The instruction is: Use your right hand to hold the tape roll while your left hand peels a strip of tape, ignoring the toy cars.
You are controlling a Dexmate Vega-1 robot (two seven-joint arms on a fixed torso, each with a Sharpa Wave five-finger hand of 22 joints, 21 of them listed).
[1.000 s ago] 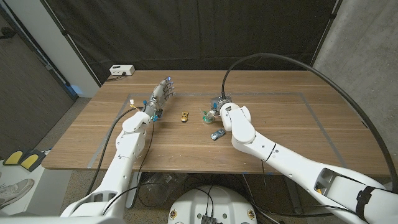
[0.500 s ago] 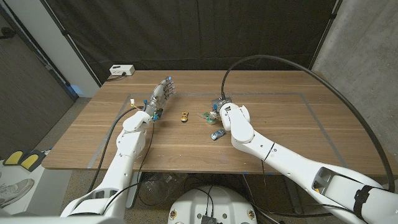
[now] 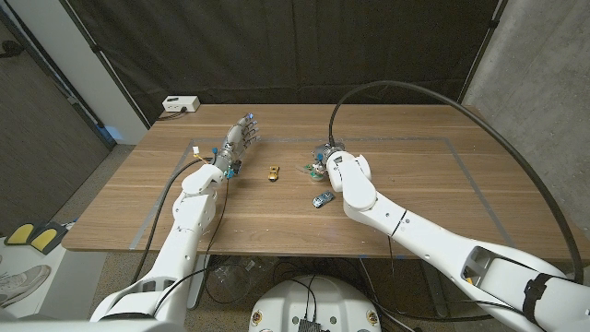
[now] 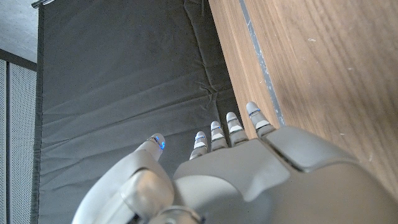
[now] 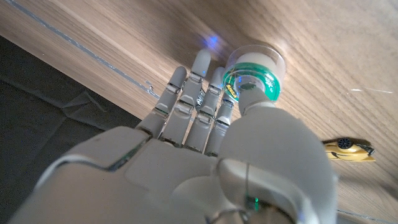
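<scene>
Compared with the earlier head view, the right hand (image 3: 327, 164) is sitting slightly further toward the upper left of the frame, and the tape roll (image 3: 307, 169) beside it is showing less of its green ring than a second ago, now tucked closer against the hand. The blue toy car (image 3: 320, 199) and the yellow toy car (image 3: 273, 171) are lying where they were, and the left hand (image 3: 238, 144) is holding the same pose.

In the right wrist view, the right hand (image 5: 205, 149) is reaching over the tape roll (image 5: 256, 73), a clear roll with a green core standing on the wooden surface (image 5: 323, 74). The thumb is pressing on the roll's top while the other fingers (image 5: 186, 106) are lying close together alongside it, touching its side; whether the roll is firmly clamped cannot be told. The yellow toy car (image 5: 348, 149) is showing at the right edge of that picture, apart from the roll.

In the head view the tape roll is sitting near the centre of the surface (image 3: 433, 184), between the yellow toy car and the right hand. The left hand is hovering in the upper left part of the surface, fingers straight and slightly spread, holding nothing. In the left wrist view the left hand (image 4: 242, 168) is showing its fingertips extended past the surface's edge toward the dark curtain (image 4: 124, 74).
</scene>
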